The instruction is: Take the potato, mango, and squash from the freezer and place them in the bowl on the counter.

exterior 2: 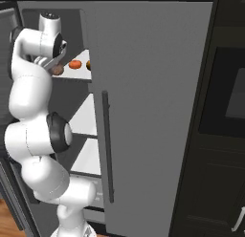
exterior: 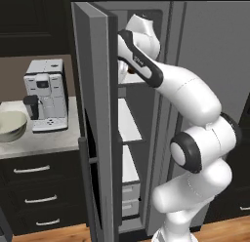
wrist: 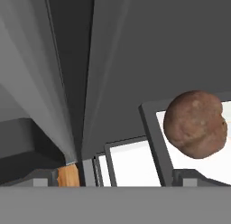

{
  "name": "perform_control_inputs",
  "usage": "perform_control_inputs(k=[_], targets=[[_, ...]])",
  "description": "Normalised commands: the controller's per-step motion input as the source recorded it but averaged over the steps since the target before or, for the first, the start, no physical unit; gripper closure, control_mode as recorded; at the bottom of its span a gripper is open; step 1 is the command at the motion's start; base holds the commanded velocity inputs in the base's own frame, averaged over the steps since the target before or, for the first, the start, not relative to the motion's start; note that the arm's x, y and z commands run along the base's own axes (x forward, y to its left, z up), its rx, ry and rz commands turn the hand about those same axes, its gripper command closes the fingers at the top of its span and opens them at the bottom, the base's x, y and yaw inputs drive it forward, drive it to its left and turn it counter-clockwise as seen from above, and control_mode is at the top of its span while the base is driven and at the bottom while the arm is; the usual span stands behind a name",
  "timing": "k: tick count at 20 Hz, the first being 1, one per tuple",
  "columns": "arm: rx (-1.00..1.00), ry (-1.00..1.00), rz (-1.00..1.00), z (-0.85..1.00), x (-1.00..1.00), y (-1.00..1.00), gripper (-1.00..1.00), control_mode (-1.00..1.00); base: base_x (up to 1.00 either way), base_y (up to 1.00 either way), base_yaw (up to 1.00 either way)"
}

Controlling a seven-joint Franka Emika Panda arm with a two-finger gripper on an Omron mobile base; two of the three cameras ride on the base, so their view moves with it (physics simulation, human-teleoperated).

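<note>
Inside the open freezer (exterior 2: 72, 21), the upper white shelf (exterior 2: 82, 59) carries a brown potato (exterior 2: 57, 70), a small red-orange squash (exterior 2: 74, 64) and a dark yellowish piece (exterior 2: 89, 65), perhaps the mango, half hidden by the shut door's edge. My gripper (exterior 2: 50, 65) is at this shelf, just left of the potato. In the hand view the potato (wrist: 195, 123) looms at the right, above one fingertip. The gripper (wrist: 118, 175) is open, with nothing between its tips. The cream bowl (exterior: 10, 126) sits on the counter (exterior: 44, 144) at the far left.
The thick open freezer door (exterior: 95, 114) stands between the arm and the counter. A white coffee machine (exterior: 46, 94) is beside the bowl. A shut grey door (exterior 2: 148, 112) with a bar handle (exterior 2: 107, 145) flanks the shelves on the right. Black drawers (exterior: 34, 187) lie under the counter.
</note>
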Motion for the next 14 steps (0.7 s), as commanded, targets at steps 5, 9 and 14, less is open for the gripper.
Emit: perform_control_inputs(k=[5,9,14], targets=[[0.00,0.00,0.00,-0.14,0.28,0.05,-1.00,-1.00,0.00,0.00,0.00],[0.00,0.00,0.00,-0.20,0.32,0.04,-1.00,-1.00,0.00,0.00,0.00],[0.00,0.00,0.00,-0.10,0.39,0.09,-1.00,-1.00,0.00,0.00,0.00]])
